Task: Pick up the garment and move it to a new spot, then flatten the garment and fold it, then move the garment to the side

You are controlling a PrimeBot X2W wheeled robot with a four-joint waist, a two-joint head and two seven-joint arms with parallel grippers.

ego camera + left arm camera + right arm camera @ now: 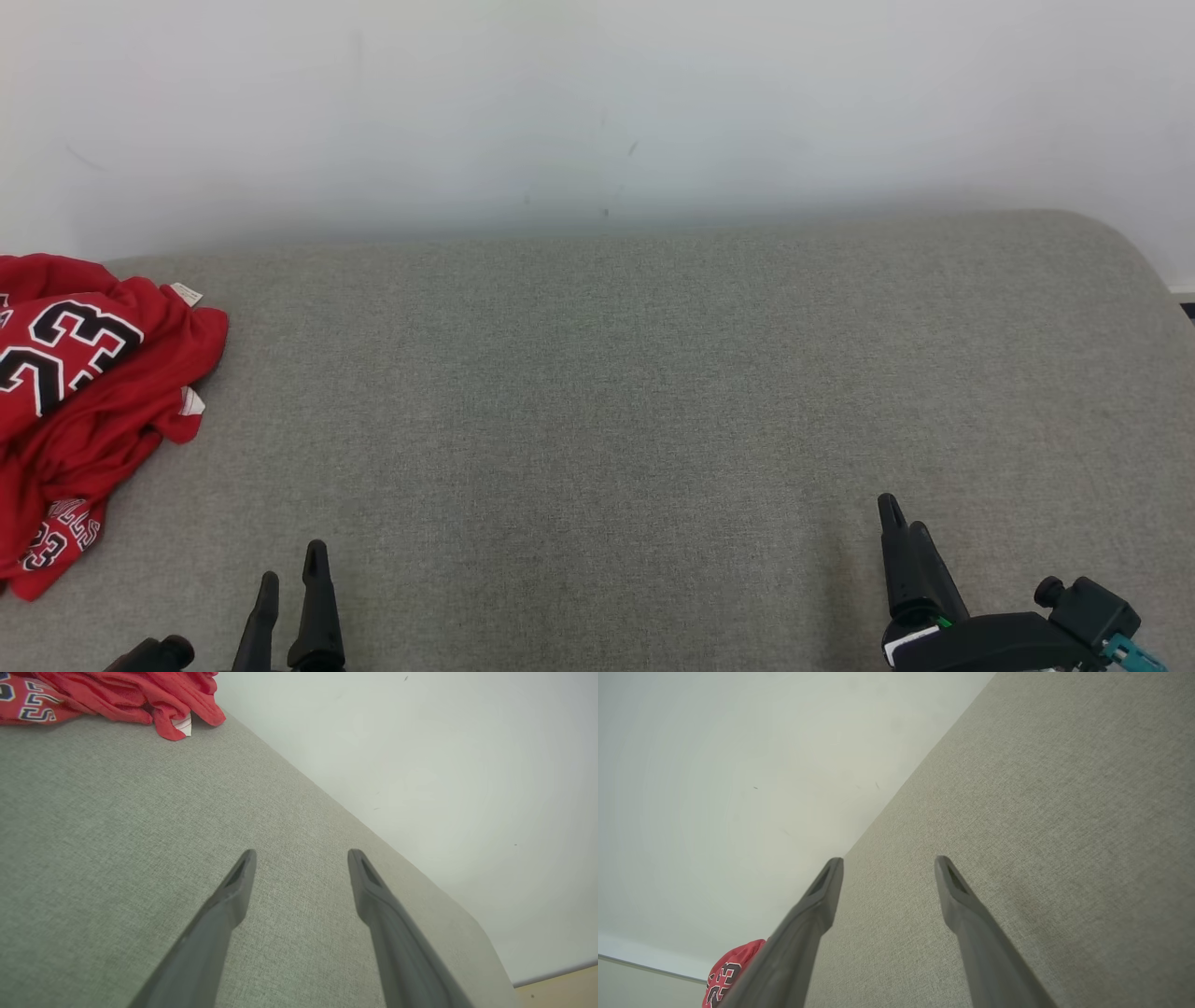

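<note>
Red jersey fabric identifies the garment (pixel 84 392). It lies crumpled at the far left edge of the counter (pixel 607 373) and runs partly out of the head view. A black numeral "23" with white outline faces up on its upper fold, and a smaller copy of the numeral shows on the lower fold. Two small white tags (pixel 187 293) show along its right side.

Counter surface: grey woven fabric, with a rounded corner at the far right. Its far edge meets a plain white wall (pixel 597 93).

Left hand (pixel 292 562): located at the lower left of the head view, fingers pointing up the frame. In the left wrist view, the left hand (pixel 302 854) has both fingers spread wide with bare counter (pixel 93 835) between them. Nothing is gripped. The garment (pixel 131 695) lies well apart from the fingertips, at the top left of that view.

Right hand (pixel 903 513): located at the lower right of the head view, well apart from the garment. In the right wrist view, the right hand (pixel 888 859) is likewise spread wide and holds nothing. A small part of the garment (pixel 731 970) shows beside its left finger, at the far end of the counter (pixel 1064 812).
</note>
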